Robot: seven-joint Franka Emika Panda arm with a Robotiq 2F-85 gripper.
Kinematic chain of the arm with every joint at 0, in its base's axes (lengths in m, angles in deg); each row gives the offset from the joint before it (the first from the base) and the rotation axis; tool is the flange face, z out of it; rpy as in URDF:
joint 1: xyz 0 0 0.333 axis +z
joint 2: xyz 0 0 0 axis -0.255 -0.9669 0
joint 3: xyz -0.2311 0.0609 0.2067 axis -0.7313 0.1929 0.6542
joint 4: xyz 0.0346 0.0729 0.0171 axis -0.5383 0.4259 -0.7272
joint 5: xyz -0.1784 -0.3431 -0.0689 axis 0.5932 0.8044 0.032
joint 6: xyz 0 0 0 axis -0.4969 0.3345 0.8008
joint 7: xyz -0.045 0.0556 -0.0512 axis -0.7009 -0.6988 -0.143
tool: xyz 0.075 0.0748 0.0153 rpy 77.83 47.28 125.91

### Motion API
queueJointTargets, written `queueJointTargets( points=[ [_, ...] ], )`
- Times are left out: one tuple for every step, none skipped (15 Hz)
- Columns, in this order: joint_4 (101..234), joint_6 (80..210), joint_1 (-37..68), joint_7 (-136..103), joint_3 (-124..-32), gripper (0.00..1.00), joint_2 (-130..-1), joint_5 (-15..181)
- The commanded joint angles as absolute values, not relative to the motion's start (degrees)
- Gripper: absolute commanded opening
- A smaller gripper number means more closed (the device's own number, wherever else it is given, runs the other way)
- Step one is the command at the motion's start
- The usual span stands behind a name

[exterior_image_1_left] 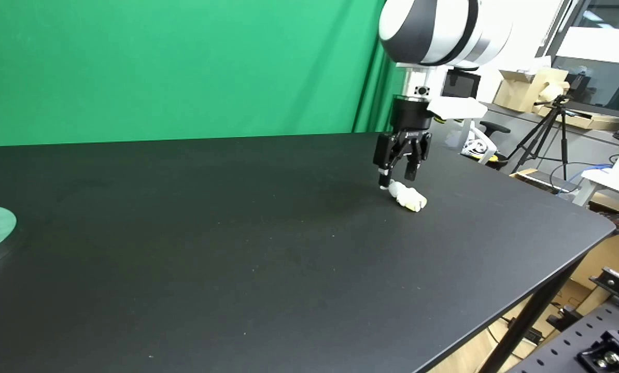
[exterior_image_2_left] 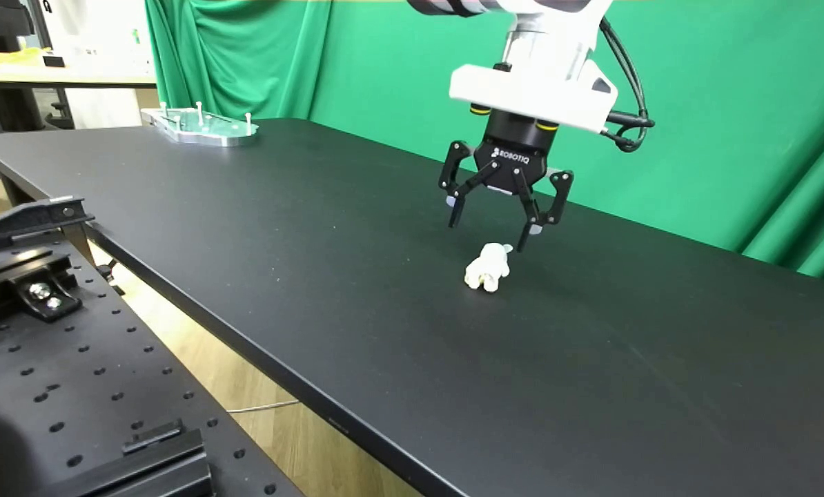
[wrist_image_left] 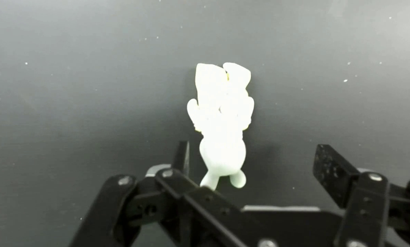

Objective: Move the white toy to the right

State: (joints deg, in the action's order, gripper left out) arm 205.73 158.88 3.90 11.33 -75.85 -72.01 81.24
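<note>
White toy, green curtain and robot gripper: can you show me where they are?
White toy (wrist_image_left: 223,125), wrist view: the middle of its body.
Green curtain (exterior_image_1_left: 174,70), in an exterior view: the middle of its smooth part.
Gripper (exterior_image_2_left: 488,236), in an exterior view: the gap midway between its fingertips.

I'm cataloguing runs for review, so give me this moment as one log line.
white toy: lying on black table | jaws: open, pointing down, near toy | grasp: not yet made
</note>
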Motion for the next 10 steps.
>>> queueJointTargets(
  points=[
    [208.5, 159.52, 5.7, 6.41, -76.32, 1.0, -66.81, 81.99],
    [209.16, 159.76, 6.08, 5.49, -76.1, 1.0, -65.49, 81.55],
    [209.85, 159.92, 6.63, 4.19, -76.02, 1.0, -64.03, 81.29],
    [210.38, 159.31, 7.12, 3.03, -75.76, 1.0, -62.6, 80.72],
    [210.85, 158.18, 7.4, 2.49, -75.11, 1.0, -61.08, 79.37],
    [211.31, 157.41, 7.81, 1.98, -74.71, 1.0, -59.77, 78.33],
    [211.8, 156.63, 8.27, 1.79, -74.23, 1.0, -58.49, 77.11],
    [212.27, 155.98, 8.88, 1.32, -73.95, 1.0, -57.26, 76.21],
    [212.62, 155.23, 9.44, 1.26, -73.7, 1.0, -56.29, 75.74],
    [212.59, 153.78, 9.98, 0.87, -73.44, 1.0, -55.58, 74.74]
  ],
)
